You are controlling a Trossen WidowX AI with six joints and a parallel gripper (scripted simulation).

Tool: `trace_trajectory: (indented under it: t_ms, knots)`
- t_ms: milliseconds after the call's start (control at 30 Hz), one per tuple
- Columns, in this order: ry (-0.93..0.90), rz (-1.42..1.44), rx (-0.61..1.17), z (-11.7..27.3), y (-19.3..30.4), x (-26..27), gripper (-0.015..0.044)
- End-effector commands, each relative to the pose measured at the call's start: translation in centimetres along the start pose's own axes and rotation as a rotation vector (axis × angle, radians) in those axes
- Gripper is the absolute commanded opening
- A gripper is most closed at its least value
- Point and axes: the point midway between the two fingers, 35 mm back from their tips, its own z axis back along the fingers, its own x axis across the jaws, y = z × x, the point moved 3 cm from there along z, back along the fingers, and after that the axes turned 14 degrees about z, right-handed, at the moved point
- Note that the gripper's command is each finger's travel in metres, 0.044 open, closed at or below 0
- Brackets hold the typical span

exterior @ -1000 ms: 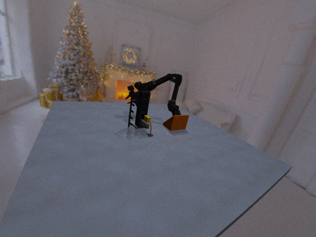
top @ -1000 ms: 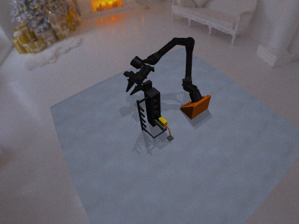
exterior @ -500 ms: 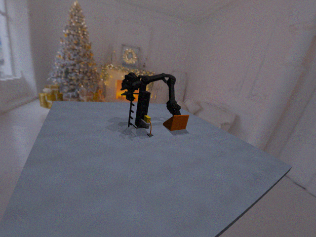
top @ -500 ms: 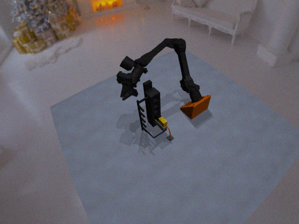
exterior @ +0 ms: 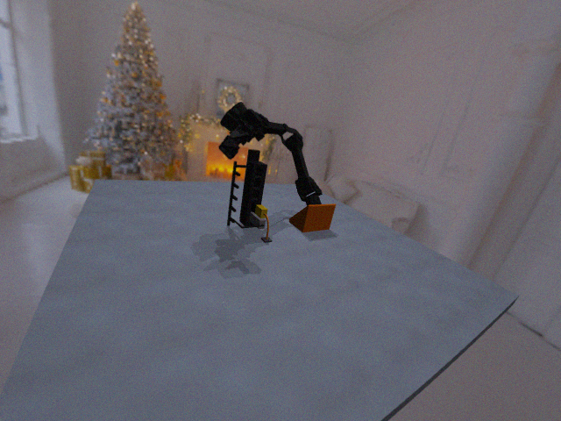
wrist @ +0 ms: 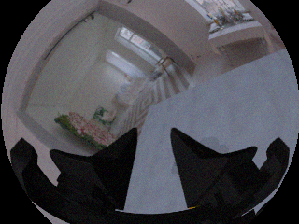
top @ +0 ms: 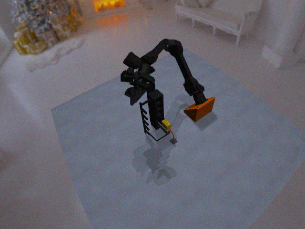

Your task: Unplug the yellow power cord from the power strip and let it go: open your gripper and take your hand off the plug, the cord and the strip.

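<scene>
The black power strip (top: 156, 108) (exterior: 259, 183) stands upright on the mat. The yellow plug (top: 166, 124) (exterior: 260, 210) is at its foot, on the right side, against the strip; how deep it sits in a socket cannot be told. The orange-yellow cord (top: 173, 133) (exterior: 267, 227) curves from the plug down to a small dark base plate (top: 173, 141) (exterior: 266, 239). My gripper (wrist: 154, 132) is partly open with nothing between its fingers. In the top and exterior views it is high up, left of the strip's top, well away from the plug and cord.
A black pegged rack (top: 144, 120) (exterior: 232, 195) stands just left of the strip, joined to it by a low frame. A grey block (exterior: 258, 220) is under the plug. The orange wedge base (top: 204, 110) (exterior: 319, 218) of the arm is to the right. The arm arches over behind the strip.
</scene>
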Motion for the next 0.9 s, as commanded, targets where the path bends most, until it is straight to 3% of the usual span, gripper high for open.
trace_trajectory:
  t_ms: [0, 333, 433, 700, 867]
  knots:
    - [-0.043, 0.179, 0.05, -1.3, 0.6, 3.8, 0.016]
    - [-0.053, 0.553, 0.359, -4.3, 6.9, 6.4, 0.016]
    - [-0.138, 0.608, 0.441, -4.9, 9.9, 8.3, 0.016]
    - [-0.128, 0.838, 0.726, -5.6, 14.7, 6.8, 0.016]
    - [-0.183, 1.177, 1.127, -5.1, 19.6, 4.1, 0.016]
